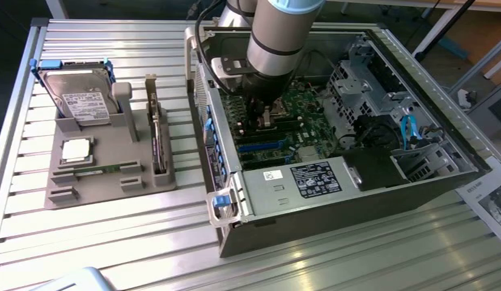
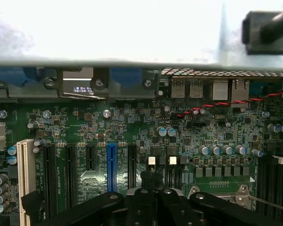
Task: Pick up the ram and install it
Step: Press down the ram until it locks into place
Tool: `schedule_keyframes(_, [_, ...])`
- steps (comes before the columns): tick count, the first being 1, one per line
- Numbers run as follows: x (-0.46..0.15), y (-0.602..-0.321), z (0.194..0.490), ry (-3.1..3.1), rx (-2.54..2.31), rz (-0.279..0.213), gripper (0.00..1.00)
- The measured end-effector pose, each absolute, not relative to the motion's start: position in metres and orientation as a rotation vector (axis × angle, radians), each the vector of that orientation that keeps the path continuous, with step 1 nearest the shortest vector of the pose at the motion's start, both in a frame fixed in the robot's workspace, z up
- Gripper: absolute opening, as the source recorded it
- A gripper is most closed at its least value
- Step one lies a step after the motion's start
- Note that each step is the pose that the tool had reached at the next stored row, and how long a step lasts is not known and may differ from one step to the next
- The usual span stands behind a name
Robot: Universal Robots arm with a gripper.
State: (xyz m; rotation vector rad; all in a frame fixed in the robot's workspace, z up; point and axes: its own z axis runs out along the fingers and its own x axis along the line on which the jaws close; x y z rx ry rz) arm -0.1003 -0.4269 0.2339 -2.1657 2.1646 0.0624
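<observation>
Hand (image 1: 262,118) hangs low inside the open black metal computer case (image 1: 444,182), close above the green motherboard (image 2: 132,127); whether it is clenched or released I cannot tell. What looks like the slim green ram stick (image 1: 105,169) lies well away from the hand, outside the case, in the grey moulded tray (image 1: 73,197) on the slatted metal surface (image 1: 97,242). Done well, I judge, the pick needs a square grip on the stick's long edges, then level, even pressure into the slot
</observation>
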Motion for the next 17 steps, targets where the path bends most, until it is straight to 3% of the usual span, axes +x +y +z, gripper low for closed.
schedule_keyframes(17, [-0.1003,-0.4270,0.2289,2.166,-2.167,0.060,0.10])
